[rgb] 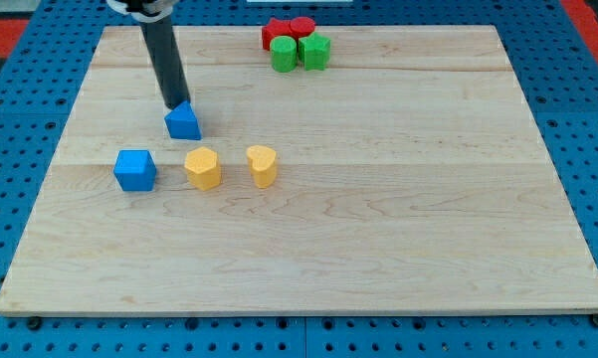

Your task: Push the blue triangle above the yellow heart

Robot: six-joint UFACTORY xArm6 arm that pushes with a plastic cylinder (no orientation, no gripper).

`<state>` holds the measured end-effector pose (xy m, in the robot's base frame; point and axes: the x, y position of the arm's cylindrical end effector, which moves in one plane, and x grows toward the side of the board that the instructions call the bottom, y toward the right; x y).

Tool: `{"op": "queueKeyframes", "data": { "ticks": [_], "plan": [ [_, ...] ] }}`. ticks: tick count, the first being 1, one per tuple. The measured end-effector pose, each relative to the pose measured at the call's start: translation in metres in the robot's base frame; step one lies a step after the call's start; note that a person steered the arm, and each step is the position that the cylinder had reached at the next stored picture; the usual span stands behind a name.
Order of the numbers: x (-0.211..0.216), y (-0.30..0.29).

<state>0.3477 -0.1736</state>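
The blue triangle (183, 121) sits on the wooden board toward the view's upper left. My tip (174, 105) touches its upper left edge, the dark rod rising toward the view's top. The yellow heart (263, 165) lies lower and to the right of the triangle. A second yellow block (203, 168), roughly hexagonal, stands just left of the heart and below the triangle. A blue cube (135, 170) sits further left.
Two red blocks (288, 29) and two green blocks (300, 52) cluster at the board's top edge, right of centre. The wooden board (378, 229) lies on a blue perforated table (10, 119).
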Motion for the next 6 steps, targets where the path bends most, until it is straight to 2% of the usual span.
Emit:
{"op": "queueKeyframes", "data": {
  "ticks": [1, 3, 5, 6],
  "plan": [
    [0.008, -0.034],
    [0.024, 0.046],
    [0.036, 0.025],
    [0.045, 0.046]
  ]
}}
